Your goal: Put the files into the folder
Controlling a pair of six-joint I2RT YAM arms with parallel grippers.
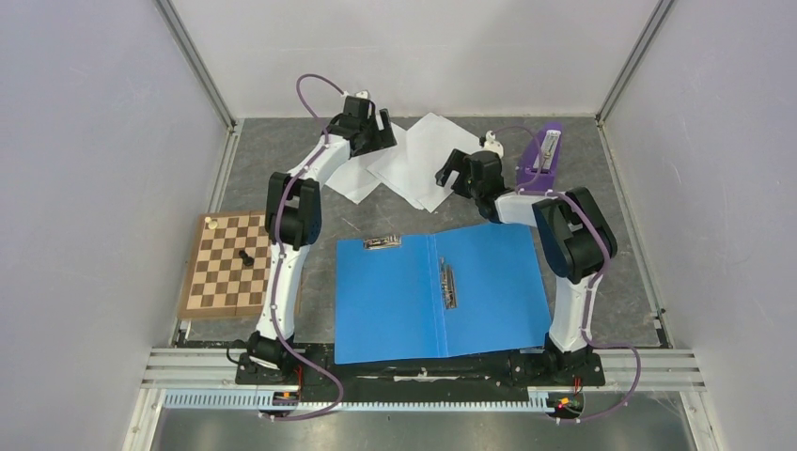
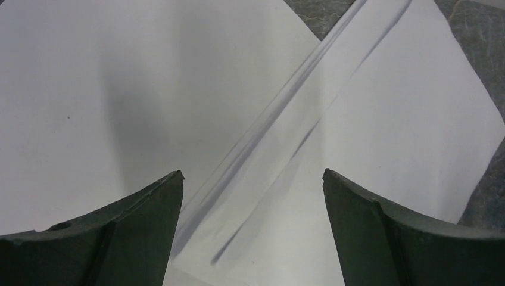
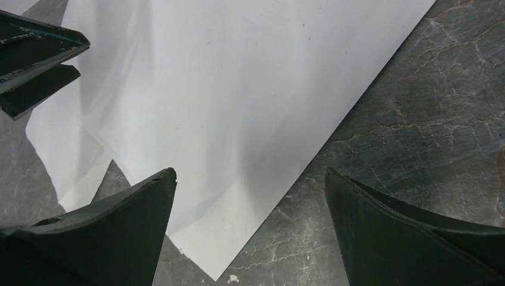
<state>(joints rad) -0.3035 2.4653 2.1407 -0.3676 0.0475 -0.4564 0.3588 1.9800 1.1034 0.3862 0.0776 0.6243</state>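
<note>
A chessboard (image 1: 226,265) lies at the left edge of the desk (image 1: 620,282), well apart from the work. Toward the far edge, left of centre, the left hand (image 1: 379,132) hovers low over the files (image 1: 414,160), a few white sheets fanned loosely and overlapping; its fingers (image 2: 143,232) stand wide apart with only paper showing between them, gripping nothing. In the middle, nearer the front edge, the folder (image 1: 395,301) lies opened flat, bright blue, its clip (image 1: 449,282) along the centre fold, holding no sheets yet. Just beyond the folder's far right corner, the right hand (image 1: 451,174) hangs over the near right edge of the files, also spread wide and empty; its wrist view shows a sheet's corner under one finger and bare grey desk under the other. A purple object (image 1: 543,155) stands near the far right corner. The step in hand appears to be picking up the first sheet; none has reached the folder. Next, one hand likely has to catch a sheet's edge, since flat paper gives little to pinch, then carry it toward the front onto the open folder.
</note>
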